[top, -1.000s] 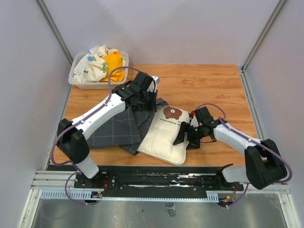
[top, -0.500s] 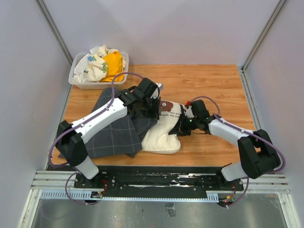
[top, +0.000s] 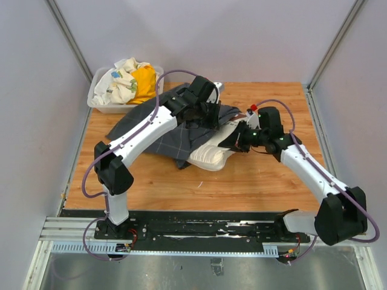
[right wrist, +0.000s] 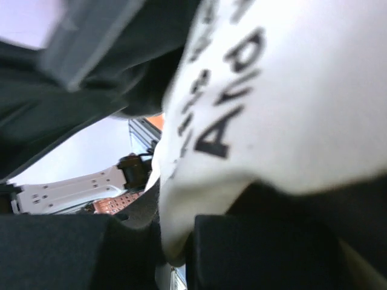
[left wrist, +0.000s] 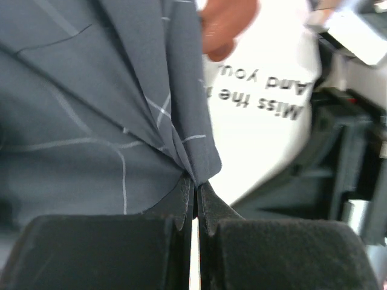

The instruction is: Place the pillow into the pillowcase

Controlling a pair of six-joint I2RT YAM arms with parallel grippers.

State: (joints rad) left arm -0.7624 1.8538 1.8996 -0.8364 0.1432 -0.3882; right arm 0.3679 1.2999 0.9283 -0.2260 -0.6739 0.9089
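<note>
The left gripper (left wrist: 195, 202) is pinching a folded edge of the pillowcase (top: 158, 130), its jaws pressed together on the cloth with only a thin slit showing between them. The right gripper (right wrist: 175, 244) is clamping a corner of the pillow (top: 210, 158), its jaws narrowed onto the cream fabric.

The pillow is lying around the middle of the table (top: 266, 181). Its far part is sitting under the raised dark cloth, and its near end is poking out bare. The pillowcase is spreading from the centre toward the far left, with the left arm (top: 142, 136) crossing over it. The two grippers are working very close together, so the right arm (top: 305, 166) and the bunched cloth are crowding the pillow's far right side.

A clear bin (top: 97, 101) is standing in the far left corner, holding a white patterned cloth (top: 118, 81) and a yellow cloth (top: 145, 81). The pillowcase's far-left edge is lying just beside it; whether they are touching cannot be told.

Bare wood is showing along the whole near strip, at the far right and at the near left. Grey walls (top: 242, 36) are closing in the left, right and far edges, and a metal rail (top: 211, 228) is running along the near edge.
</note>
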